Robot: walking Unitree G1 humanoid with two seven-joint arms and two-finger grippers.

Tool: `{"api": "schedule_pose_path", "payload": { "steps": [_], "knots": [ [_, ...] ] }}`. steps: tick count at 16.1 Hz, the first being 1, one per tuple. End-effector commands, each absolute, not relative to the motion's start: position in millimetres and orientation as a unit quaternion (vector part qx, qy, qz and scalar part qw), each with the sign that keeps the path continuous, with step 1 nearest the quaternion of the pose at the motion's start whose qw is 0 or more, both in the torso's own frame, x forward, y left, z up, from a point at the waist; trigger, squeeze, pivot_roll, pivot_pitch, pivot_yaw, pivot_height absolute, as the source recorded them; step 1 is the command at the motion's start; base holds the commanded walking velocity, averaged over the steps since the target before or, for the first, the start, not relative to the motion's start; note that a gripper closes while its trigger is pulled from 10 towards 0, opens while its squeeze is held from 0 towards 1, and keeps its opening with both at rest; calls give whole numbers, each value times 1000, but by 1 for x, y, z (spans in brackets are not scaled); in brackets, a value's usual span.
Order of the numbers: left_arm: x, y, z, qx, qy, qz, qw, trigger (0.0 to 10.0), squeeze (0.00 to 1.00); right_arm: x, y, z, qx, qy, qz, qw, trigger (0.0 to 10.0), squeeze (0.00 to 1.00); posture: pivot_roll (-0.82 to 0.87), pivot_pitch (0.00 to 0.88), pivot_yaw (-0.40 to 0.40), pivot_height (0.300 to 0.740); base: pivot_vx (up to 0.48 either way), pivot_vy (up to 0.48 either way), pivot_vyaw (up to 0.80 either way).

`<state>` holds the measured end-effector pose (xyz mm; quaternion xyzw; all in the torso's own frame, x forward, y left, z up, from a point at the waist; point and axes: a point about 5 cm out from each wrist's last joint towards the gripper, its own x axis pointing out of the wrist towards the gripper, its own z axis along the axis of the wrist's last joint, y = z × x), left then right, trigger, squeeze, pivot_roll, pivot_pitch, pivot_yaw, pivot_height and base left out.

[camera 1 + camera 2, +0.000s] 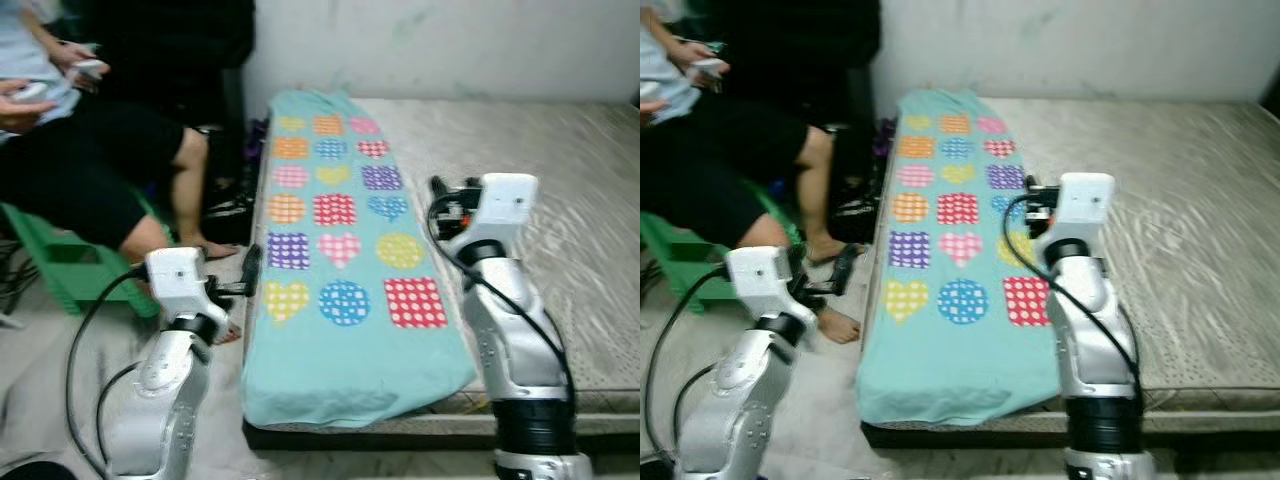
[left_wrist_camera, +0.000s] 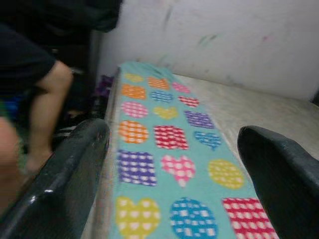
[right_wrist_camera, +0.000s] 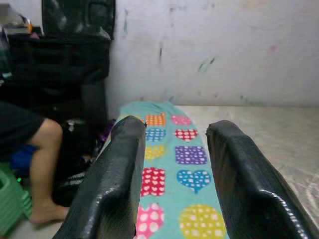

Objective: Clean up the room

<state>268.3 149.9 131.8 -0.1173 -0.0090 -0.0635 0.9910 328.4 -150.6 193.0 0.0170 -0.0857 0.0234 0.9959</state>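
Both claws are parted and empty, the left claw lower left, the right claw right of centre. Cleanup looks barely begun: the patterned blanket lies stretched along the bed, unfolded.

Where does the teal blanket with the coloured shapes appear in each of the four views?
Left eye view: blanket in the centre, along the mattress's left edge.
Right eye view: blanket left of centre, its right side partly behind the right arm.
Left wrist view: blanket between the two black fingers.
Right wrist view: blanket between the fingers, lower centre.
Shared landmark: the white wall behind the blanket's far end.
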Motion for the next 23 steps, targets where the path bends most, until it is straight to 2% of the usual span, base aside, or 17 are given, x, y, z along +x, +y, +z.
{"api": "schedule_pose_path", "payload": {
  "steps": [1,7,10,13,17,23],
  "knots": [
    [269,147,133,-118,-12,-68,991,10000,0,329,-158,193,18,-86,12,996,10000,0,-48,20,10,740,0,0,0],
    [263,157,124,-102,-1,-56,993,10000,0,314,-163,162,-11,-20,59,998,10000,0,-54,22,3,740,0,0,0],
    [251,180,108,-93,28,-21,995,10000,0,289,-180,127,-53,44,73,995,10000,0,-56,20,-10,740,0,0,0],
    [249,192,98,-107,46,2,993,10000,0,286,-182,118,-58,53,71,994,10000,0,-56,13,-8,740,0,0,0],
    [252,192,98,-107,46,-4,993,10000,0,288,-178,118,-55,50,74,994,10000,0,-57,8,-4,740,0,0,0],
    [257,189,101,-105,37,-13,994,10000,0,290,-178,118,-58,45,74,995,10000,0,-59,8,-4,740,0,360,0]
  ]
}}
